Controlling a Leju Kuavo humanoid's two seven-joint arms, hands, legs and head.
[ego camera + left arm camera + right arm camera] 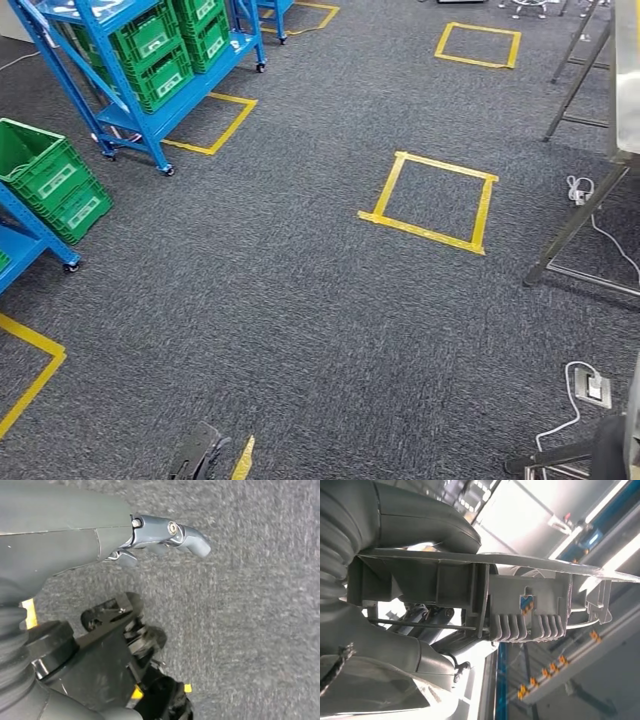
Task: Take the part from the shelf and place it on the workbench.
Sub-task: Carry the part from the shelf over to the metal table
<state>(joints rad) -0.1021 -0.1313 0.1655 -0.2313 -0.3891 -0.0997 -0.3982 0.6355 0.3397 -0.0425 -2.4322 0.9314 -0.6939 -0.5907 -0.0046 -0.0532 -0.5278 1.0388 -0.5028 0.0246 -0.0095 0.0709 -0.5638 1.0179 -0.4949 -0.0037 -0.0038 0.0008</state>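
Right hand (414, 630): seen in the right wrist view – fingers wrapped around the grey ribbed part (516, 600), firmly held.
Left hand (166, 532): fingers stretched out over carpet, nothing held.
Head view: blue shelf (151, 110) with green bins (162, 50) upper left, workbench (623, 90) legs at right edge.
Open room: wide carpet (287, 300) between – yellow tape square (434, 200) at centre.

Grey carpet (287, 300); yellow tape square (430, 200) mid-floor; blue shelf (143, 90) with green crates (162, 50) far left of square; metal bench legs (573, 215) just right
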